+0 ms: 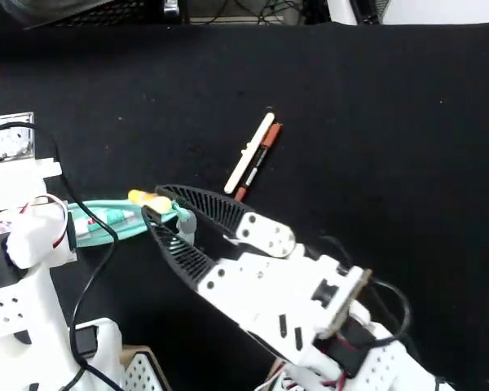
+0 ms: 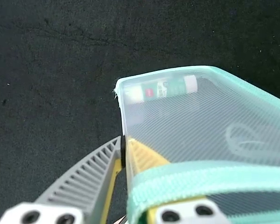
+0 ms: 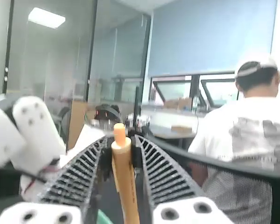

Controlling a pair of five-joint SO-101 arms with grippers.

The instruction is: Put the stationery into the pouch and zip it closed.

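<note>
The translucent pouch [image 1: 106,218] with mint-green trim is held off the black table at the left. My left gripper [image 2: 126,156] is shut on its edge, with a grey finger [image 2: 84,182] on the outside. A green-and-white stick [image 2: 163,87] lies inside the pouch [image 2: 200,126]. My right gripper [image 1: 152,204] comes in from the lower right and is shut on a yellow-orange marker [image 1: 145,198], right at the pouch's end. In the right wrist view the marker [image 3: 123,172] stands between the black ribbed fingers [image 3: 163,172]. A white pen [image 1: 250,152] and an orange-and-black pen [image 1: 259,160] lie side by side on the table.
The black table [image 1: 375,122] spreads wide to the back and right of the pens. The left arm's white body and cables [image 1: 24,269] fill the lower left. The right arm's white body [image 1: 310,301] crosses the lower middle.
</note>
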